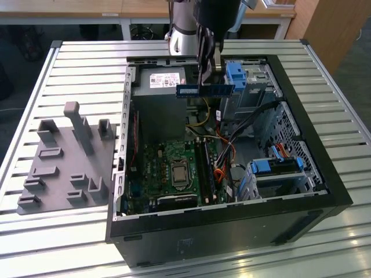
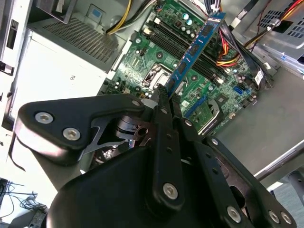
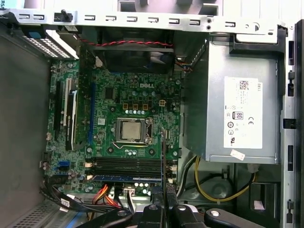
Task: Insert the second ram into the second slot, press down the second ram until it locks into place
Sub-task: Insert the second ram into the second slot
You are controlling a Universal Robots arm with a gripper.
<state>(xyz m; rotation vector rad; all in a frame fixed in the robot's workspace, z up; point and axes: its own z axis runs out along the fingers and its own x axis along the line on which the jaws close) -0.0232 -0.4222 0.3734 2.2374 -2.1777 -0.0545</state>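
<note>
Gripper [image 1: 208, 72] closed on the memory stick [image 1: 200, 90], holding it above the open computer case [image 1: 324, 191].

The two fingers pinch the blue stick near the middle of its upper edge. It hangs level and on edge, contact side down toward the green board [image 1: 168, 153], a hold that suits a straight push into a slot. In the exterior view it sits high over the back of the case, beside the power supply box [image 1: 162, 78] and well apart from the long black memory slots [image 1: 206, 168]. In the second wrist view the stick [image 2: 194, 47] runs out from the fingertips [image 2: 164, 95] across the slots' direction, so it is neither lined up nor seated yet.
</note>
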